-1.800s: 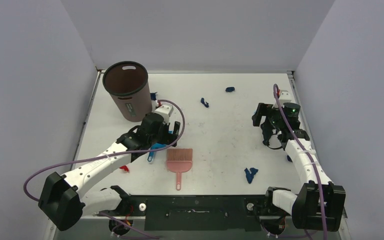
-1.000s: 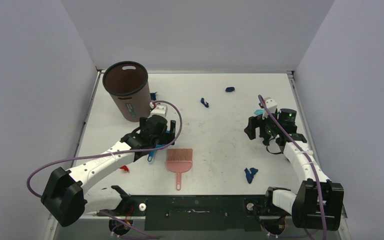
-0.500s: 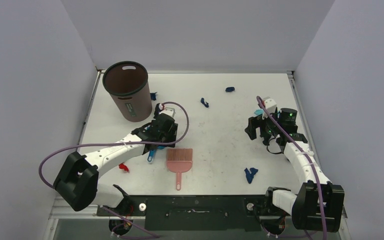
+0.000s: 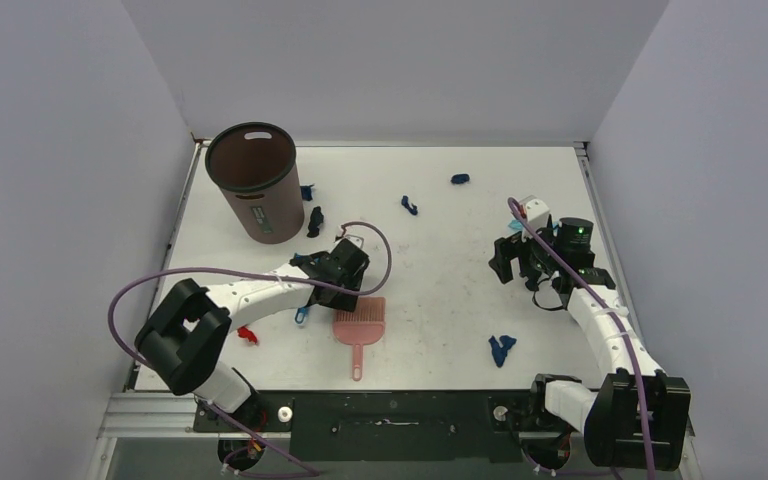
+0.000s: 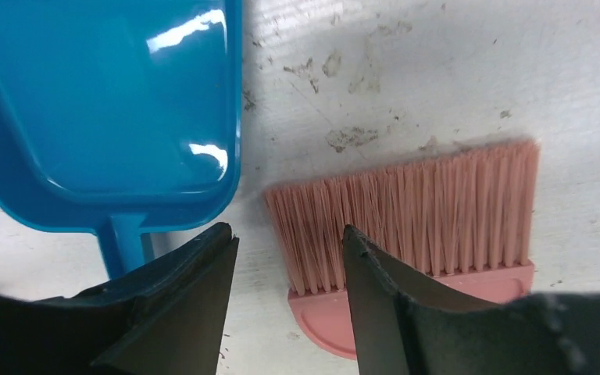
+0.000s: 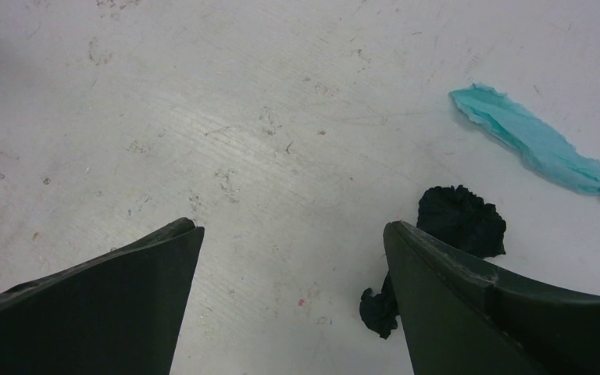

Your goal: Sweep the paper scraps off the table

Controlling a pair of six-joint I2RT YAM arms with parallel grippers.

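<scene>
Several dark navy paper scraps lie on the white table (image 4: 440,290): one at the back (image 4: 460,179), one near it (image 4: 409,205), one beside the bin (image 4: 314,221) and one at the front right (image 4: 501,347). My left gripper (image 4: 345,275) hovers low over the pink brush (image 4: 359,322). In the left wrist view its jaws (image 5: 287,234) stand partly apart, astride the left corner of the brush bristles (image 5: 414,211), gripping nothing. The blue dustpan (image 5: 109,101) lies just left of it. My right gripper (image 6: 293,228) is wide open over bare table, with a dark scrap (image 6: 461,219) by its right finger.
A brown bin (image 4: 252,195) stands at the back left. A small red scrap (image 4: 247,335) lies front left. A teal paper strip (image 6: 539,144) lies beyond the right gripper. The dustpan's handle (image 4: 303,315) pokes out beneath the left arm. Grey walls enclose three sides.
My left gripper has come down to the brush's edge, and its jaws have narrowed. The scrap beside the bin now shows. The right arm has barely moved.
</scene>
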